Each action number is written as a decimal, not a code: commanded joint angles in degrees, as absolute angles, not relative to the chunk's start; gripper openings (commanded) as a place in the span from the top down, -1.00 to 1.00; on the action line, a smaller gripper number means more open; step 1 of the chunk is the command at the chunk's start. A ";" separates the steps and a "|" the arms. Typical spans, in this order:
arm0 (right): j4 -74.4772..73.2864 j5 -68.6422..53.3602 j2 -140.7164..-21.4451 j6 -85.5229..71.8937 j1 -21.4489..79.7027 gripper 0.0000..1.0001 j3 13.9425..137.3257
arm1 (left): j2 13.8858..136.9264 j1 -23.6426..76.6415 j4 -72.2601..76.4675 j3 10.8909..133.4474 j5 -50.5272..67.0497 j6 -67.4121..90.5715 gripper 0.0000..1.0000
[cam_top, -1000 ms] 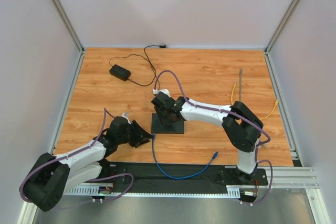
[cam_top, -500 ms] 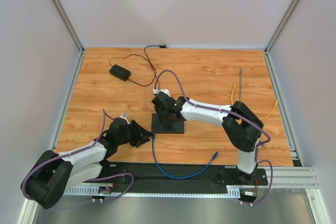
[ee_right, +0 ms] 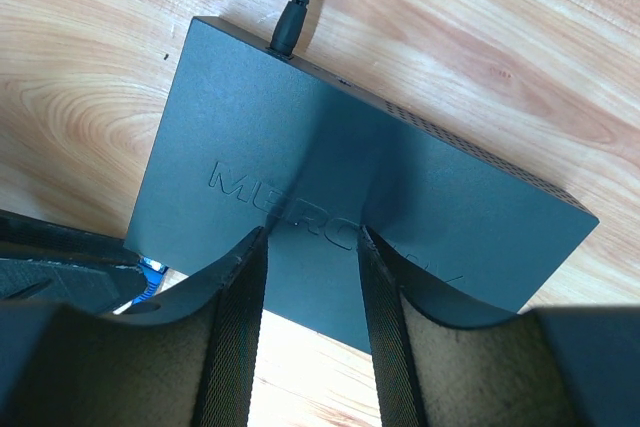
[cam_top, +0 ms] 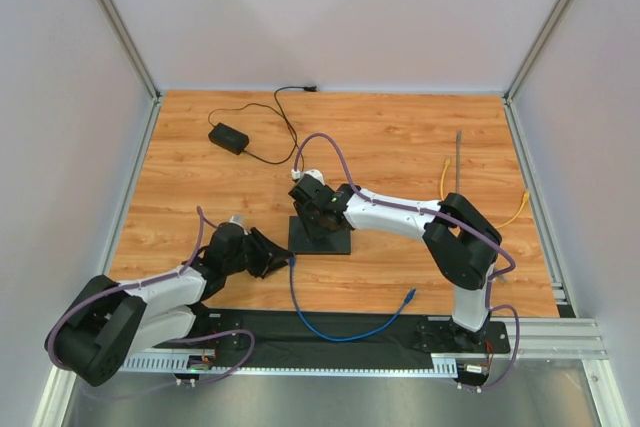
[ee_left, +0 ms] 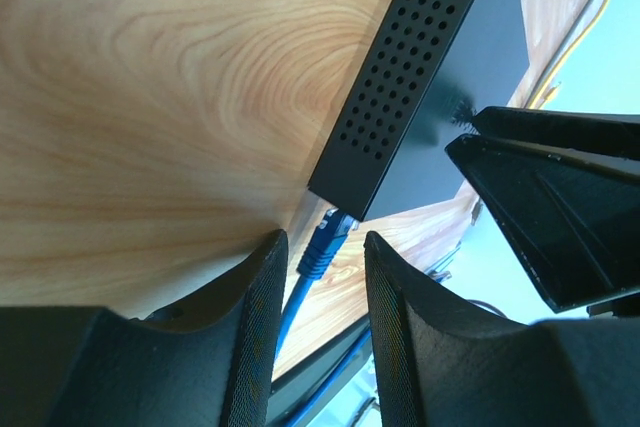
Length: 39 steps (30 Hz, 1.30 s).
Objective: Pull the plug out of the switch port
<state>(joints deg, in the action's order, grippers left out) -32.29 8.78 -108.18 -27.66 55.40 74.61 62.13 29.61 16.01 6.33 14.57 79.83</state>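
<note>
The switch (cam_top: pixel 332 241) is a flat black box lying mid-table; it also shows in the right wrist view (ee_right: pixel 300 157) and the left wrist view (ee_left: pixel 460 67). A blue plug (ee_left: pixel 330 237) sits in a port at its near left corner, with its blue cable (cam_top: pixel 330 332) looping toward the front. My left gripper (cam_top: pixel 280 260) is open, its fingers (ee_left: pixel 255 317) on either side of the plug's cable just behind the plug, not touching it. My right gripper (cam_top: pixel 318 222) is open, its fingertips (ee_right: pixel 240 277) resting on the switch's top.
A black power adapter (cam_top: pixel 228 137) lies at the back left, and its cord runs to a plug (ee_right: pixel 290 22) in the switch's far edge. Yellow cables (cam_top: pixel 515 209) and a thin rod (cam_top: pixel 458 157) lie at the right. The black base rail (cam_top: pixel 330 332) runs along the front.
My left arm has shifted slightly, bringing its gripper a little closer to the plug. The right arm and the switch have not moved.
</note>
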 commanded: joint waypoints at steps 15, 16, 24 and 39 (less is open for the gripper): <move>-34.72 3.52 -112.94 -28.74 55.37 0.14 71.46 | 67.50 29.36 14.85 7.47 11.17 74.89 0.15; -34.72 3.52 -113.03 -28.83 55.37 0.14 71.37 | 67.67 29.36 14.51 7.47 11.08 74.71 0.17; -34.54 2.99 -113.38 -28.74 55.37 0.14 71.54 | 68.90 29.36 14.59 7.38 10.20 74.00 0.22; -35.16 3.43 -113.20 -28.65 55.46 0.14 71.37 | 79.10 29.36 20.56 7.03 12.39 76.29 0.72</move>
<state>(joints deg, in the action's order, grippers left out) -32.05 8.47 -108.20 -27.55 54.54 74.63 74.81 29.47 26.26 8.27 19.66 77.17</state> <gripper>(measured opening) 0.429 0.260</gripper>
